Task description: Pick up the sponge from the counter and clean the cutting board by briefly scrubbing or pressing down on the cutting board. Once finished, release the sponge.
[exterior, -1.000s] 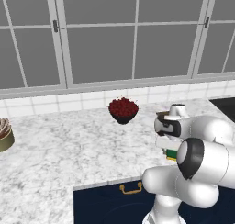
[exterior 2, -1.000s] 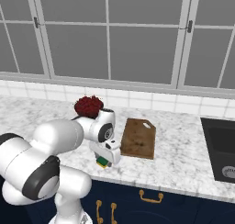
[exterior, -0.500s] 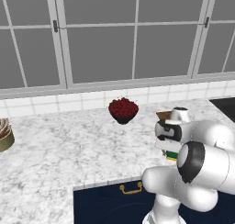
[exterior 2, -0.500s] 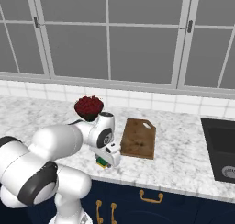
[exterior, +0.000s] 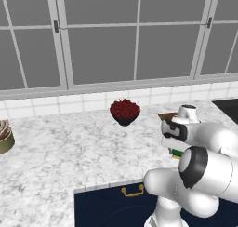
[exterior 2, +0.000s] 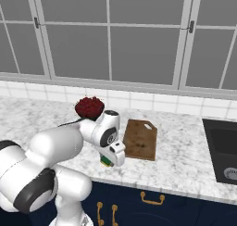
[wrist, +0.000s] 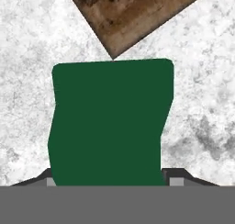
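The gripper [wrist: 109, 182] straddles the sponge [wrist: 110, 122], fingers against its sides, apparently gripping it. The sponge hangs just above the counter [exterior 2: 185, 160], just left of the cutting board [exterior 2: 140, 140], handy for scrubbing.

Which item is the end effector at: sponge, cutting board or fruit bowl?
The sponge, the green-topped block between the end effector's fingertips. The brown cutting board lies just beyond it; the bowl of red fruit sits farther back.

Glossy white rounded arm [exterior 2: 60, 146] segments, dark grey joint rings, small dark fingers [wrist: 176, 175].
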Robot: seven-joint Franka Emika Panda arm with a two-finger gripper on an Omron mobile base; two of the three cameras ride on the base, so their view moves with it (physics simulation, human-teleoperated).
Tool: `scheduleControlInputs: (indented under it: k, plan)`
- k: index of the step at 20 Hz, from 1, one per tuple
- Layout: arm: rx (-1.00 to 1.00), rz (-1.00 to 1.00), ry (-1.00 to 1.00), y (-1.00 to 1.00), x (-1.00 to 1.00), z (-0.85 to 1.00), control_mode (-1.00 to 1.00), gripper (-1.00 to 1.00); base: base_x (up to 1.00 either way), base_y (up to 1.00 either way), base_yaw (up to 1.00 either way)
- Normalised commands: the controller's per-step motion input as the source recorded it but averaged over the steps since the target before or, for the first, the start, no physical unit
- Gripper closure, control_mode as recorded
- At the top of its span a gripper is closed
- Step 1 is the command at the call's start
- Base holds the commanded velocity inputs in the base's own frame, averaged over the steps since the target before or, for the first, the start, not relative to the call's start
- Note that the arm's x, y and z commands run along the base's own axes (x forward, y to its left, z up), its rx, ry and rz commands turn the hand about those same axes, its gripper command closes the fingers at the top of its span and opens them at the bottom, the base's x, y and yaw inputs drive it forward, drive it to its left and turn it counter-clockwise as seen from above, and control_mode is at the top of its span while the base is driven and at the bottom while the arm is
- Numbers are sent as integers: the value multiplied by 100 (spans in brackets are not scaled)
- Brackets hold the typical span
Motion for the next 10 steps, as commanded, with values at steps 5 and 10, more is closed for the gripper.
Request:
scheduleControlInputs:
  k: [5,10]
  plan:
    - [2,-13,0,-19,64,61,-100,100,0,0,0]
    - [0,1,0,-15,40,-25,-100,100,0,0,0]
